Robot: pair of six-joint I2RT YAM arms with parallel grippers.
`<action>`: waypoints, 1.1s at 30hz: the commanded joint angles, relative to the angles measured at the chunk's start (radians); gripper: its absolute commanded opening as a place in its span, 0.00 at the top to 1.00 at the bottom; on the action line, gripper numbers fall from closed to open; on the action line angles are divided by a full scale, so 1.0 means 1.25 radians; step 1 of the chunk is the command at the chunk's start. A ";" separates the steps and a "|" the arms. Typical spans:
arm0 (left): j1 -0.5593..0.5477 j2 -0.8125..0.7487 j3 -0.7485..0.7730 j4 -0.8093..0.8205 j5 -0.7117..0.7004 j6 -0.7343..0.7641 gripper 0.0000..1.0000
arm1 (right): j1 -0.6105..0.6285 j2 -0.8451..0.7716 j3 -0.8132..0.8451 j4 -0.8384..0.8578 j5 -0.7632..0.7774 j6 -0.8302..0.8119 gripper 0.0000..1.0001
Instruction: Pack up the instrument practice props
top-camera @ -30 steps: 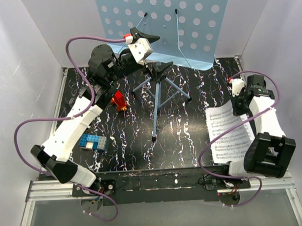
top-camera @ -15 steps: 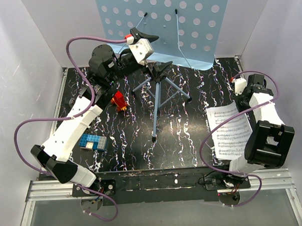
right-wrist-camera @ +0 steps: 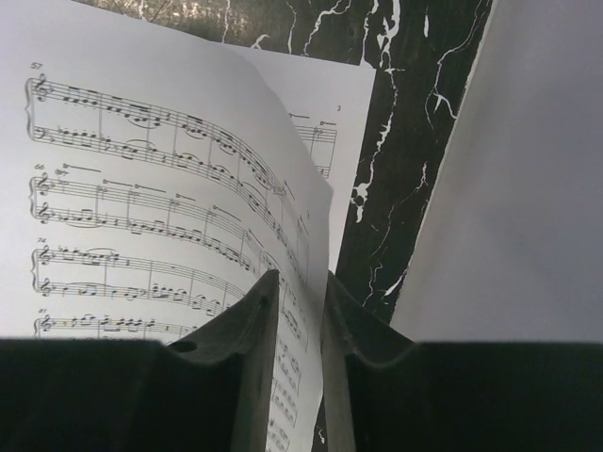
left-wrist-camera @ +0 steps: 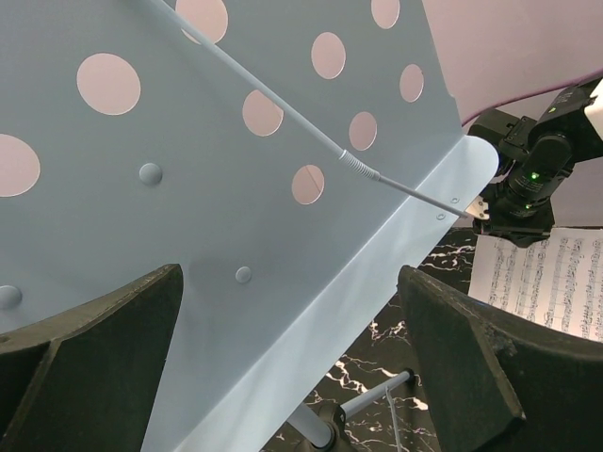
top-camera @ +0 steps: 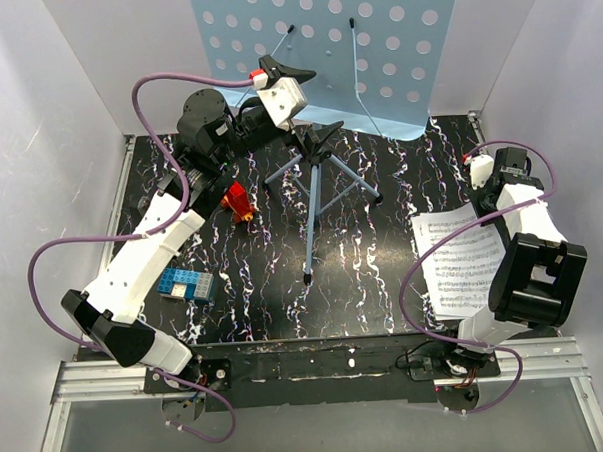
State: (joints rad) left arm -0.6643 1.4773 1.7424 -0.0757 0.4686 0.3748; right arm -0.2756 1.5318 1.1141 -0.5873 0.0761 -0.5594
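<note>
From above, the left gripper (top-camera: 287,70) hangs at the back, its jaws spread wide just before the music stand (top-camera: 324,45), which rises from the rear of the tabletop (top-camera: 264,288). The right gripper (top-camera: 478,178) sits at the far corner of the sheet music (top-camera: 458,259), which lies at the right.

The left wrist view shows both fingers (left-wrist-camera: 94,358) far apart, with the perforated plate beyond them and nothing gripped.

In the right wrist view the jaws stand narrowly parted, and the sheet's curled edge rises in the gap between them.

Left jaws wide, right jaws barely apart.
</note>
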 commanded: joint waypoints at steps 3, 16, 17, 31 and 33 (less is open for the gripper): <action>0.001 -0.044 -0.010 -0.011 -0.017 0.013 0.02 | -0.007 0.003 -0.008 0.038 0.021 -0.010 0.63; 0.004 -0.092 -0.027 -0.062 -0.042 0.040 0.02 | -0.020 -0.015 0.000 0.055 0.057 0.007 0.35; 0.004 -0.096 -0.022 -0.067 -0.042 0.039 0.02 | -0.021 -0.019 0.001 0.054 0.053 0.007 0.32; 0.010 -0.201 -0.013 -0.275 -0.079 0.054 0.02 | -0.025 -0.260 0.001 -0.042 -0.329 0.063 0.25; 0.015 -0.220 -0.026 -0.326 -0.102 0.078 0.02 | -0.012 -0.323 -0.030 -0.019 -0.382 0.061 0.26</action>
State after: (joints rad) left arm -0.6586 1.2659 1.7359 -0.3298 0.4137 0.4305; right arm -0.3073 1.2671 1.1141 -0.6380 -0.1932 -0.5110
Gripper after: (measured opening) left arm 0.981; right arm 0.752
